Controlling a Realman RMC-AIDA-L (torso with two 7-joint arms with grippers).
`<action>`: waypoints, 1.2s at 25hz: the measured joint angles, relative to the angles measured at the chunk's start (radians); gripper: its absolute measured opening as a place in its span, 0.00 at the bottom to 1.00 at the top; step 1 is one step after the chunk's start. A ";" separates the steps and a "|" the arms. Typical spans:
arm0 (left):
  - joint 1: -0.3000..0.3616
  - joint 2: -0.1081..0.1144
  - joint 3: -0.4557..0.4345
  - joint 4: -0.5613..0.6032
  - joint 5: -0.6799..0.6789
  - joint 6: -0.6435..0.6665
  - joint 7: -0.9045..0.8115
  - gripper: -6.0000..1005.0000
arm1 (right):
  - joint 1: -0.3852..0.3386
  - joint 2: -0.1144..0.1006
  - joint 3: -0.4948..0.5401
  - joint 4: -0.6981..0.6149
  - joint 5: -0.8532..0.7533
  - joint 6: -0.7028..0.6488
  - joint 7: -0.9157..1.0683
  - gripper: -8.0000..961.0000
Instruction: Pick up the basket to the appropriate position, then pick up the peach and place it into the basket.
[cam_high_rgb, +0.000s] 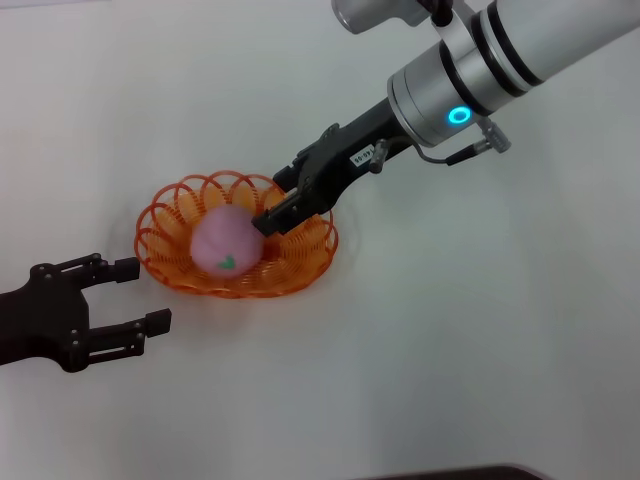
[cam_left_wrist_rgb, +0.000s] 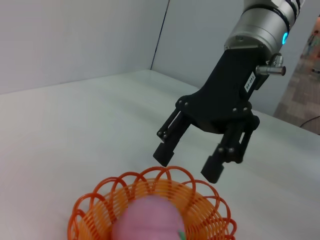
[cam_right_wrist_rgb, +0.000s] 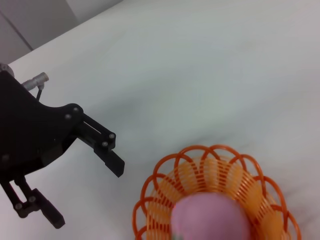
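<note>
Head view: I see the peach (cam_high_rgb: 226, 243) lying in the basket (cam_high_rgb: 300, 262) on the white counter (cam_high_rgb: 480, 330), leaf mark showing. My right pincer (cam_high_rgb: 282, 212) hangs over the far rim, empty; my left pincer (cam_high_rgb: 133, 294) sits just beside the basket, jaws wide.

Left wrist view: here I see the right pincer (cam_left_wrist_rgb: 187, 164) spread wide above the scalloped rim.

Right wrist view: the left pincer (cam_right_wrist_rgb: 86, 194) appears open, apart from the basket (cam_right_wrist_rgb: 165, 172).

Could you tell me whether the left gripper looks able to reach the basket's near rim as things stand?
Probably yes. The left gripper hovers open above the table just beside the basket, with only bare surface between them. The right gripper hangs open over the far side, beside the peach, clear of that rim.
</note>
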 joint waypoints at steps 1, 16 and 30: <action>0.000 0.000 0.000 0.000 0.000 0.000 0.000 0.79 | 0.000 0.000 0.000 0.002 0.000 0.000 0.000 0.61; 0.008 0.002 -0.013 0.000 0.032 0.030 0.019 0.79 | -0.246 -0.013 0.199 -0.133 0.097 -0.240 -0.343 0.96; 0.011 0.003 -0.051 -0.006 0.033 0.085 0.018 0.79 | -0.480 -0.008 0.340 -0.187 0.099 -0.360 -0.629 0.96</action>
